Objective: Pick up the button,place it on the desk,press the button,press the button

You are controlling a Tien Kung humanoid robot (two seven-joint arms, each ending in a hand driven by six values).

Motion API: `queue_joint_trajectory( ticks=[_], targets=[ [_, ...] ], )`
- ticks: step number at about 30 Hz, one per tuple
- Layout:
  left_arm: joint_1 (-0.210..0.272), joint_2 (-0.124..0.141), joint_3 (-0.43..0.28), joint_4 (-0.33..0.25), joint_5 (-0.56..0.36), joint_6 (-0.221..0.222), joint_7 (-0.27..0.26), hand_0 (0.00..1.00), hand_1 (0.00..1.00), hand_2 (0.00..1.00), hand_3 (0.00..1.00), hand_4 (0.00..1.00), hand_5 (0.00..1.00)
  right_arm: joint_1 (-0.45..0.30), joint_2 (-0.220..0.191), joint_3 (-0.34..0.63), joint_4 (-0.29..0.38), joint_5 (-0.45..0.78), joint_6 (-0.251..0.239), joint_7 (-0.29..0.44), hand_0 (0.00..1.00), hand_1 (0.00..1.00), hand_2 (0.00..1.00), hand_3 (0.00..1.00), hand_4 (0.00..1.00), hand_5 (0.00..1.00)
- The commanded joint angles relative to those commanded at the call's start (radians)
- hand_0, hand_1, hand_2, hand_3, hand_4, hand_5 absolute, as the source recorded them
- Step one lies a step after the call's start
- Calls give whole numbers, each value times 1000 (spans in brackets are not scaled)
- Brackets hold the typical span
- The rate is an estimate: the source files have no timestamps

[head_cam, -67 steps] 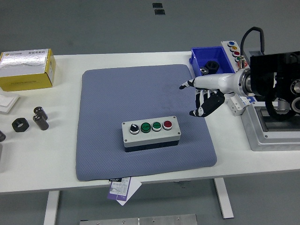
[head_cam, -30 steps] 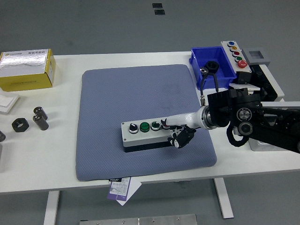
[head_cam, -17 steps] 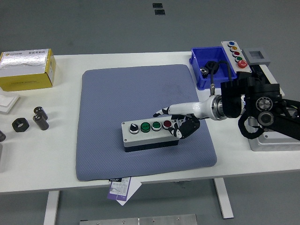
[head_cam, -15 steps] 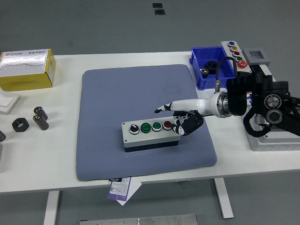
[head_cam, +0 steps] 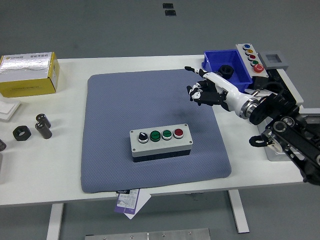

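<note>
A grey button box (head_cam: 161, 142) lies flat near the front middle of the blue-grey mat (head_cam: 125, 100). Along its top run a black knob, two green buttons and a red button (head_cam: 178, 133) at the right end. My right hand (head_cam: 199, 90) hovers over the mat's far right corner, well back and to the right of the box and apart from it. Its index finger (head_cam: 192, 70) points out to the left while the other fingers are curled, and it holds nothing. The left arm is out of view.
A blue bin (head_cam: 214, 63) holding a black part stands just behind my right hand, with a second button box (head_cam: 251, 57) beside it. A grey metal fixture (head_cam: 276, 153) sits at the right edge. At the left are a yellow box (head_cam: 28, 75) and black nuts (head_cam: 22, 133).
My right hand came down to the box's red-button end, then lifted off and drew back up and right to the mat's far corner. The box has not moved.
</note>
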Motion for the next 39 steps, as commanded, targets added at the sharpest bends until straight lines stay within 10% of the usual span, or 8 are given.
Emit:
queue_joint_trajectory(
  ticks=[1,2,7,8,18,39],
  targets=[
    [0,-1,1,0,0,0,0,711,693,602,603,682,205,-30,7,1,-19,20,-42,42,244,391,554,856,641,319],
    [0,-1,2,0,0,-1,0,711,693,603,603,683,206,-54,9,1,-33,36,-78,78,468,590,614,704,706,403],
    [-3,-1,4,1,-2,-1,-3,711,693,603,603,683,206,-170,3,-1,-64,131,-253,269,468,590,614,704,706,403],
    [-4,-1,3,2,-2,0,-3,711,693,603,604,684,207,-187,4,1,-67,148,-277,299,872,795,807,805,923,822],
    [3,-4,-16,3,8,1,5,711,693,603,604,685,208,-226,12,-23,-90,358,-319,530,891,804,821,806,953,899],
    [-43,20,124,-4,-77,-13,-45,711,693,604,609,690,212,-245,-23,30,-12,341,-332,559,850,750,767,747,944,979]
  ],
)
